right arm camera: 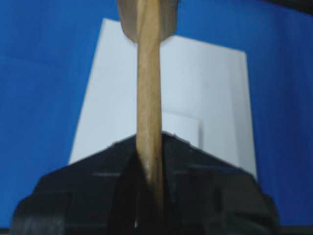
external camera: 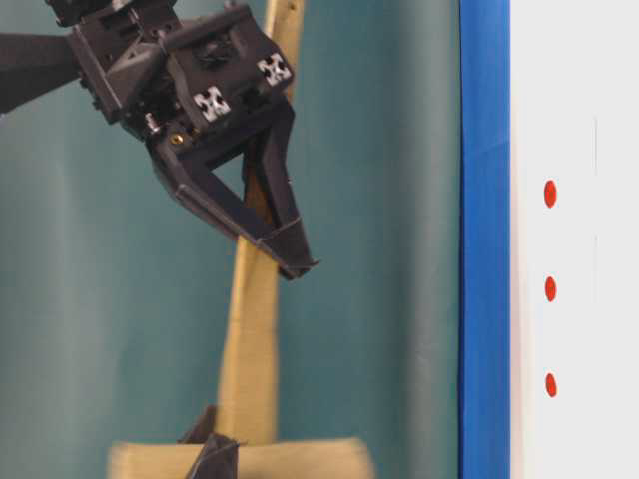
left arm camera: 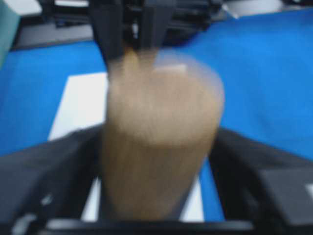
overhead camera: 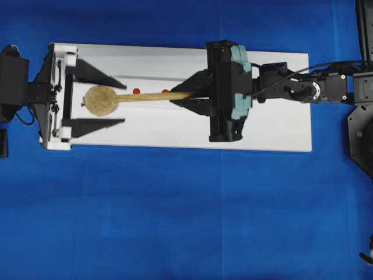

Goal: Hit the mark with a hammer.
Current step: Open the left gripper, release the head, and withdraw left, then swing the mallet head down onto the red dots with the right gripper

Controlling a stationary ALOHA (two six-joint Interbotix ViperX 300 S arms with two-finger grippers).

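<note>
Though blurred, hammer (left arm camera: 161, 147) head unmistakable.

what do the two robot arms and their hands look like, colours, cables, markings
Both arms are matte black with long, tapering black fingers. The left hand has a white frame behind its fingers and a thin black cable at the rear. The right hand has a boxy black body with a teal-grey part behind it and a black cable looping along the arm. In the table-level view, small white patterned squares sit on that body.

Hammer (overhead camera: 116, 99) — pale wood (matt); board (overhead camera: 280, 125) smooth.
</note>
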